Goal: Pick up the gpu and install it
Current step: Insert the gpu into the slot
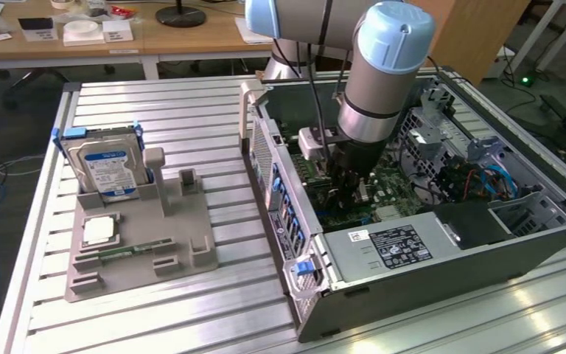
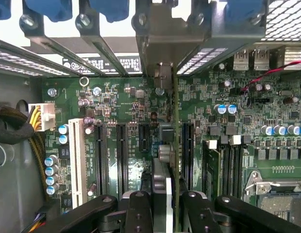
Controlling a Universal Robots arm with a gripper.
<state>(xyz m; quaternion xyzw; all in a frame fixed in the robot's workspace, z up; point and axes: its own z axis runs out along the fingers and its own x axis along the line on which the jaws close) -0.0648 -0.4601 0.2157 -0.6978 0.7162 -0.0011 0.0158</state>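
Gripper (image 2: 162,206) down inside the open PC case (image 1: 519,247), fingers (image 2: 138,208) closed partway on the gpu (image 2: 174,141). Card is edge-on, upright between them, over the motherboard (image 2: 267,111) slots, bracket toward the rear panel.

Even indoor light, glare streaks on the ribbed table (image 1: 165,310), wrist view's nearest parts perhaps slightly soft.

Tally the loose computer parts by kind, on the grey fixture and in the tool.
hard drive: 1
processor chip: 1
memory stick: 1
gpu, gripped by the tool: 1
Total: 4
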